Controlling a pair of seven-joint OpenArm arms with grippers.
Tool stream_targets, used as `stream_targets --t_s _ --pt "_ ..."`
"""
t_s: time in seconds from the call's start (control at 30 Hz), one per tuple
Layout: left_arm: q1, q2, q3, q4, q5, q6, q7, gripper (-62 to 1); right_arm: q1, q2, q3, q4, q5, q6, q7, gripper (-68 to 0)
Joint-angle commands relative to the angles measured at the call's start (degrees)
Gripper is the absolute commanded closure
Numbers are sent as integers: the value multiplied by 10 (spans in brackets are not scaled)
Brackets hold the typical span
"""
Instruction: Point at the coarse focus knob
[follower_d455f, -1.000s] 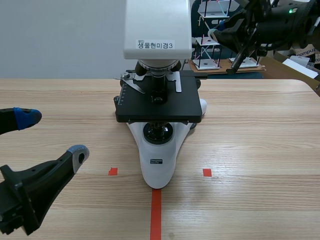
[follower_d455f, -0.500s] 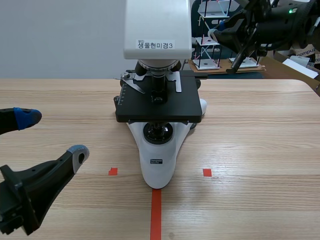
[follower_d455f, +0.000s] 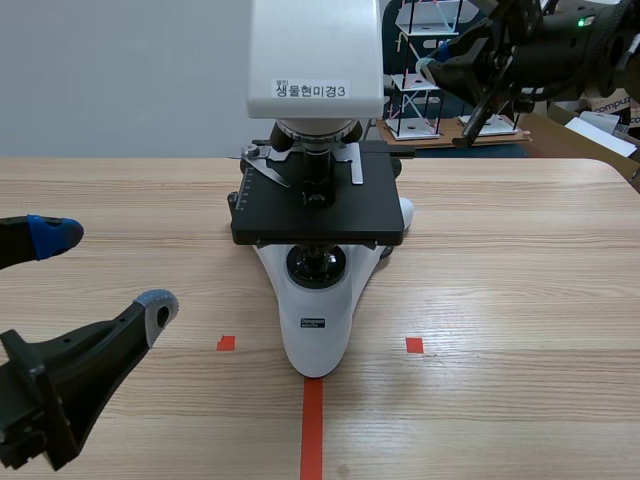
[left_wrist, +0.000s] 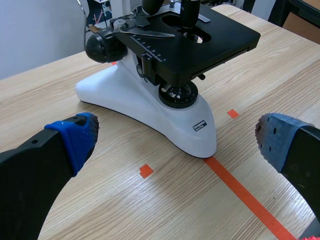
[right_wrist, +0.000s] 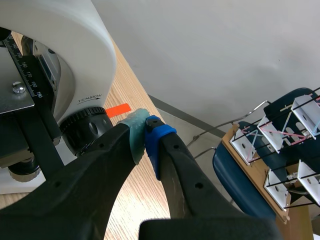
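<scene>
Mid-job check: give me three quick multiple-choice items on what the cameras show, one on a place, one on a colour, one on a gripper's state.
1. Where is the left gripper relative to the microscope?
A. clamped on it
B. low over the table, off to its side and apart from it
C. raised above its head

2. What colour is the microscope's stage?
A. white
B. orange-red
C. black

3. How do the right gripper's fingers stand?
A. shut, with nothing between them
B. wide open
C. shut on a glass slide

Answers:
1 B, as the scene view shows bare wood between its fingers and the microscope.
2 C, as the flat platform is black above the white base.
3 A, as the right wrist view shows its pads meeting.
</scene>
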Motion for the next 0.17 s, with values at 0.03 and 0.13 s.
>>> stream_targets --t_s 0.03,0.13 --pt "1 2 -3 7 -5 1 -9 -623 10 7 9 5 4 -4 5 -15" --pt "1 2 -3 7 -5 1 -9 -623 10 7 9 5 4 -4 5 -15"
